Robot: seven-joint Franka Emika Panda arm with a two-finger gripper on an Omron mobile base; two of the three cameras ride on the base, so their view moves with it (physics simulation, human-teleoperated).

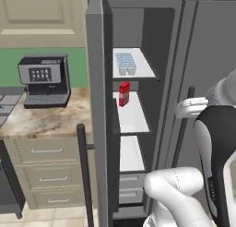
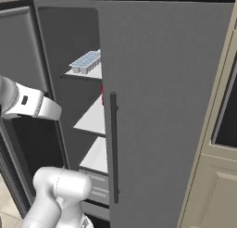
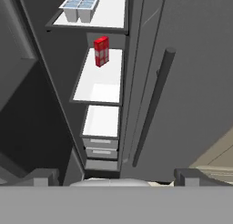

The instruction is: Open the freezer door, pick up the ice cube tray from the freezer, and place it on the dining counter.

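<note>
While the freezer door (image 1: 97,106) stands swung open, edge-on in the left base view with its dark handle (image 1: 83,175) low beside it, the freezer (image 1: 154,32) shows its white shelves. On the top shelf (image 1: 145,69) lies the tray (image 1: 125,63), pale blue, flat, toward the front. One shelf down, a red carton (image 1: 124,93) stands upright. Grey drawers (image 3: 101,147) sit at the bottom. In the hand view the end effector (image 3: 116,176) has its fingertips (image 3: 40,176) spread wide, pinching nothing, well apart from the tray and pointed at the lower shelves. To the right is the wider plain door (image 2: 171,106), closed, with its own long handle (image 2: 114,148). Left of the freezer a counter (image 1: 50,120) carries a coffee machine (image 1: 44,80).
</note>
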